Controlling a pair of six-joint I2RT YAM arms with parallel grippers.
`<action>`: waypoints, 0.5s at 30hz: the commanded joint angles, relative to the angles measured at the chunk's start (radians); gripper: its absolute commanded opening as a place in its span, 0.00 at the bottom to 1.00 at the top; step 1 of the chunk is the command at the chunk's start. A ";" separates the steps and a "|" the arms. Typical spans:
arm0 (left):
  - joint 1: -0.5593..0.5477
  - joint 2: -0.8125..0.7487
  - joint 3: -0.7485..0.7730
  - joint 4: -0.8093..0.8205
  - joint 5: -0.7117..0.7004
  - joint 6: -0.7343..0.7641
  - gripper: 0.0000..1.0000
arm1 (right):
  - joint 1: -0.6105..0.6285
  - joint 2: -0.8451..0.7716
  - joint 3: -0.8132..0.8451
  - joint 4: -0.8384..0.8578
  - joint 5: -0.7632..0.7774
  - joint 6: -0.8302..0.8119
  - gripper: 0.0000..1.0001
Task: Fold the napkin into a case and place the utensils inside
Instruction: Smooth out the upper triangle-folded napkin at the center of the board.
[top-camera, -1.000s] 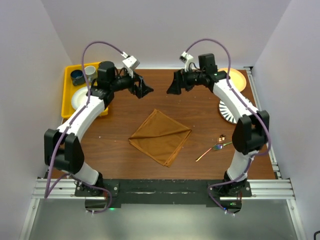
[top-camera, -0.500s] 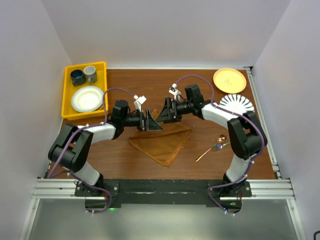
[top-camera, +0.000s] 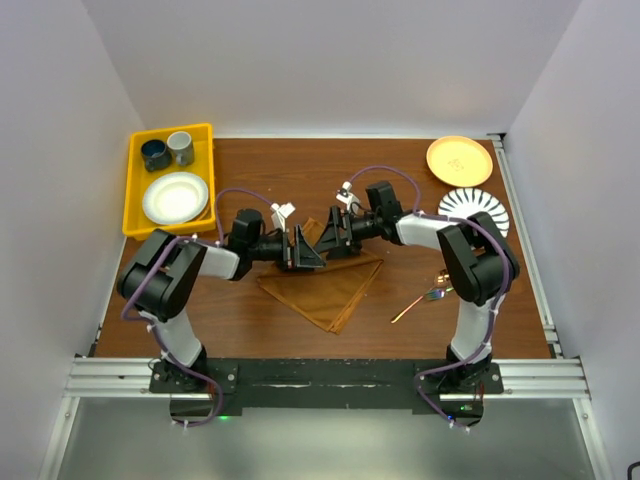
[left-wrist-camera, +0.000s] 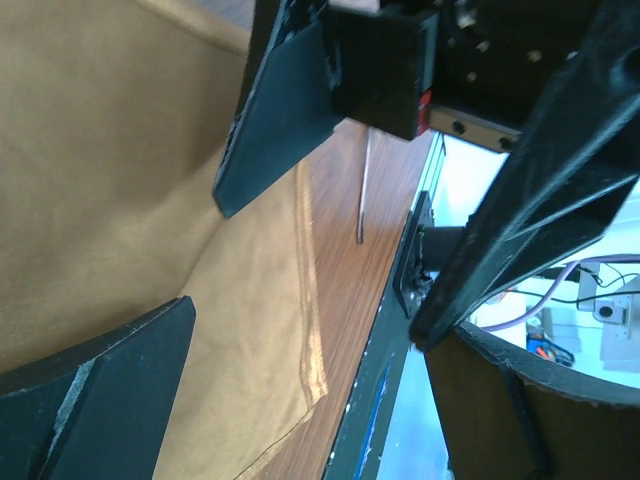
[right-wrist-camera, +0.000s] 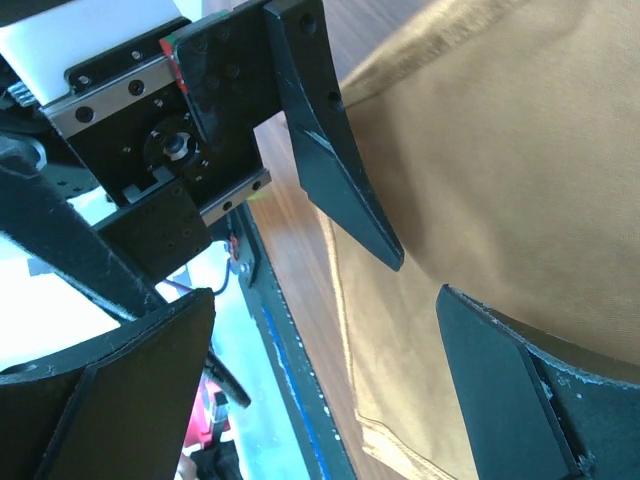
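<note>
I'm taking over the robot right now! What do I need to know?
Left pincer: open, empty, low over the middle of the napkin.
Right pincer: open, empty, facing it over the same spot.
Napkin: lying on the table, folding not finished.
Utensils: on the table, right of the napkin.
Done: nothing that shows.
Left: fold the napkin, tuck the utensils inside.

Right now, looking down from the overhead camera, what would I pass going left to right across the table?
yellow tray → napkin → utensils
</note>
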 joint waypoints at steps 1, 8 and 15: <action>0.033 0.053 -0.003 0.020 0.036 0.040 1.00 | -0.006 0.032 0.008 -0.047 -0.059 -0.081 0.98; 0.093 0.128 -0.029 0.017 0.062 0.070 1.00 | -0.046 0.089 -0.003 -0.130 -0.059 -0.185 0.98; 0.113 0.148 -0.027 0.014 0.088 0.073 1.00 | -0.094 0.133 0.011 -0.209 -0.069 -0.302 0.98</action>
